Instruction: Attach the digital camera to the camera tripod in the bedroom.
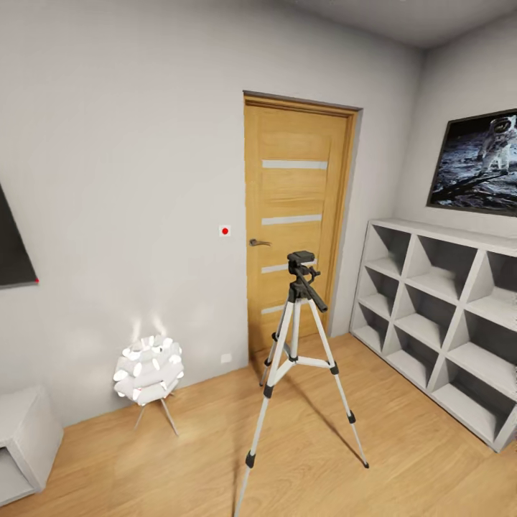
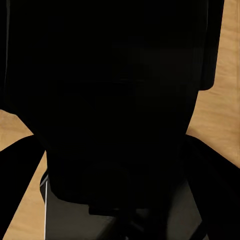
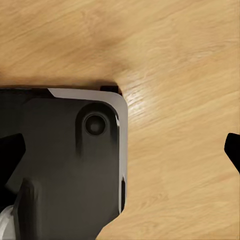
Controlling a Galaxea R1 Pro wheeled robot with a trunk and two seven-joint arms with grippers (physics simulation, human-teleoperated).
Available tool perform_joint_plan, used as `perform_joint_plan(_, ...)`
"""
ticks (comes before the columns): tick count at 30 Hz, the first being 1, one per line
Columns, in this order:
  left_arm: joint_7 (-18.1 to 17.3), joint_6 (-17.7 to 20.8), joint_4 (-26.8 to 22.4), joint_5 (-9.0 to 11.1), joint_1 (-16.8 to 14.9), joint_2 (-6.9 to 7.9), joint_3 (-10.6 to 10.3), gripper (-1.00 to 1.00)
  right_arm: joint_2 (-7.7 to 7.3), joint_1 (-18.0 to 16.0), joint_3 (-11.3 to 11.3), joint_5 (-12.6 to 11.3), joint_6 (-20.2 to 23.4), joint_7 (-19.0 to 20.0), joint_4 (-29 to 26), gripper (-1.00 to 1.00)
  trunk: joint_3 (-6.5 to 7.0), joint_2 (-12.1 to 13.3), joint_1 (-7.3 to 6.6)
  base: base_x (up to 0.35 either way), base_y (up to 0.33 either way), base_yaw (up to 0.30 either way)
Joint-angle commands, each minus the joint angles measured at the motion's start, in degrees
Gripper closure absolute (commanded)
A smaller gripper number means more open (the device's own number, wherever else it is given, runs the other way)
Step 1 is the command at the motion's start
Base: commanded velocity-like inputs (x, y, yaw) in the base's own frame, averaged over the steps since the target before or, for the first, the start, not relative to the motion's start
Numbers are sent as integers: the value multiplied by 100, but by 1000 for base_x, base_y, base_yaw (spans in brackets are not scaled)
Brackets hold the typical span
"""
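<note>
We face the camera tripod (image 1: 298, 345) standing on the wood floor (image 1: 402, 459) before the door (image 1: 294, 215), its head bare. The camera is not mounted yet. Whether either arm's fingers are spread or pinching, we cannot tell.

**A furnished bedroom in a home**

White walls and a light wood plank floor (image 1: 402, 459) mark a domestic room. At twelve o'clock stands an oak door (image 1: 294, 222) with frosted strips and a lever handle. A white cube shelf (image 1: 445, 323) lines the wall at three o'clock, under a framed astronaut picture (image 1: 477, 161). A glowing petal lamp (image 1: 148, 370) sits at nine o'clock.
</note>
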Motion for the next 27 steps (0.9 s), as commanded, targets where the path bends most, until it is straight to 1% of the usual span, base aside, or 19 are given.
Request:
perform_joint_plan(1,26,-14,-1,45,0,-3,-50,100,-17,-6,18,3,-2,24,17,-100,-2,-4,2,0,0,-15)
perform_joint_plan(15,24,-15,-1,41,2,-10,-50,100,-16,-4,43,53,1,22,17,-100,-2,-4,2,0,0,-3)
perform_joint_plan(27,18,-15,-1,41,0,-12,-50,100,15,-6,36,34,-47,16,17,-100,-2,-4,2,0,0,0)
